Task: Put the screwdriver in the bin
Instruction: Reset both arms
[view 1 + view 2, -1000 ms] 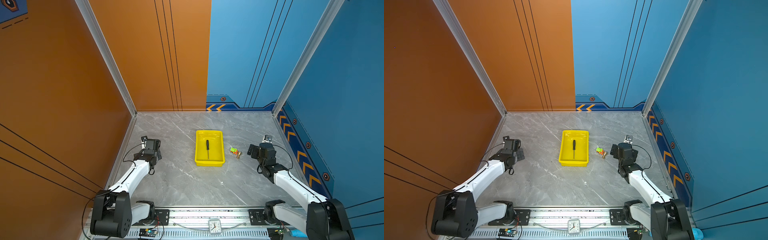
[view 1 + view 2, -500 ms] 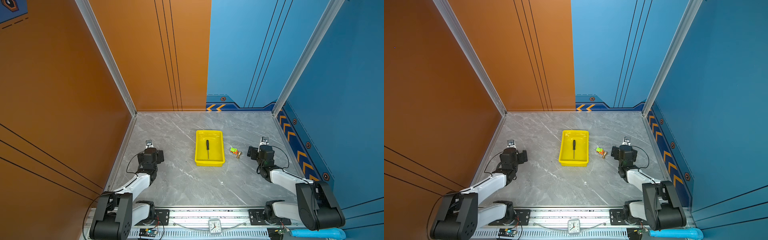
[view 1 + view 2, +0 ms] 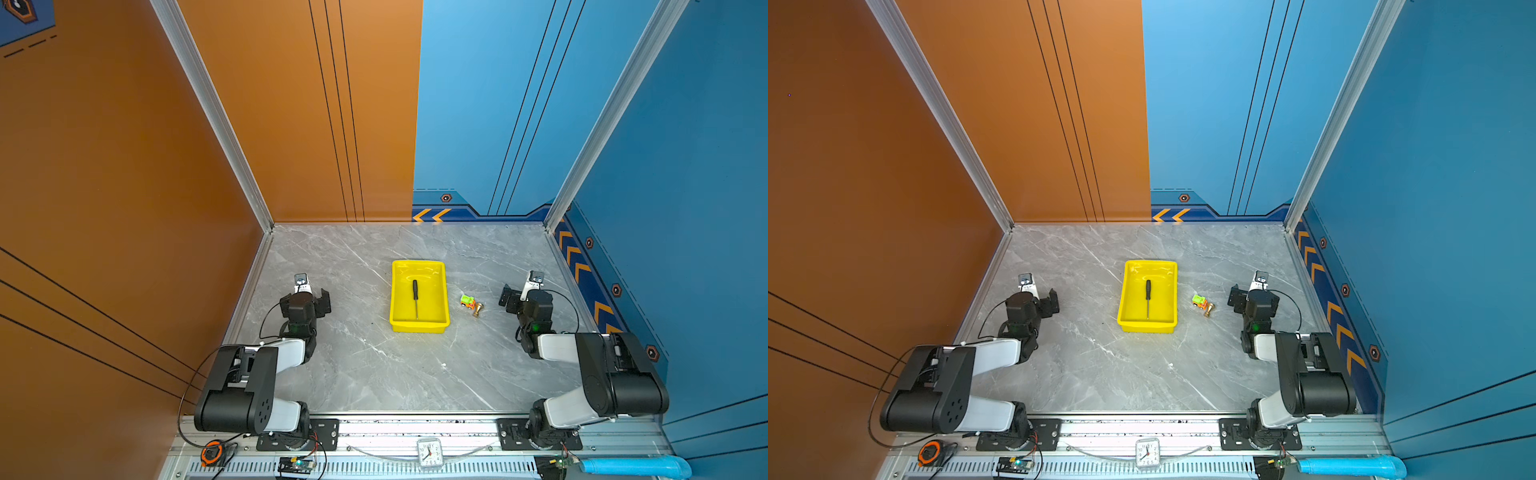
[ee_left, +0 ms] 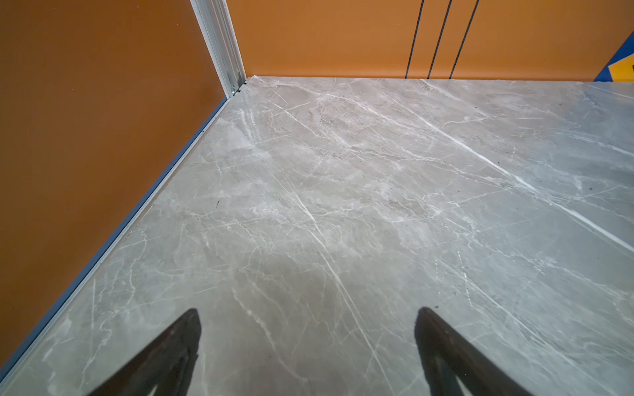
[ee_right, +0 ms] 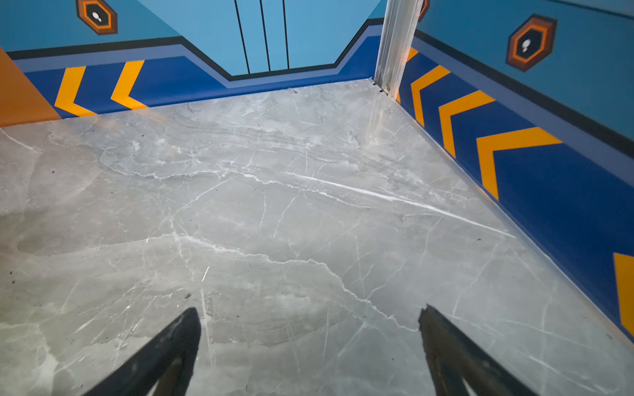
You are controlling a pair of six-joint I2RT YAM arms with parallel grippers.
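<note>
Screwdriver, slim, with a black ribbed handle and a thin silver shaft (image 3: 415,299), is found lying flat inside the shallow bright yellow plastic bin (image 3: 419,329), near the middle of the grey marble table (image 3: 353,365). It is laid the long way of the bin, handle to the far end and tip to the near end. That way the screwdriver fits on the bin's floor and nothing pokes over the rim. The job looks done, as far as can be judged.

The left gripper (image 4: 307,310) is parked at the left side of the table, well apart from the bin. Its two black fingers (image 4: 171,343) are spread wide, and only bare table is seen between them. The right gripper (image 5: 308,308) is parked at the right side, also spread wide and empty. Most likely nothing is held because nothing is left to carry.

A small green and orange toy car (image 3: 467,301) and a little brass-coloured piece (image 3: 478,309) are seen on the table just right of the bin, close together. They are not part of the job, so they are not put in.
</note>
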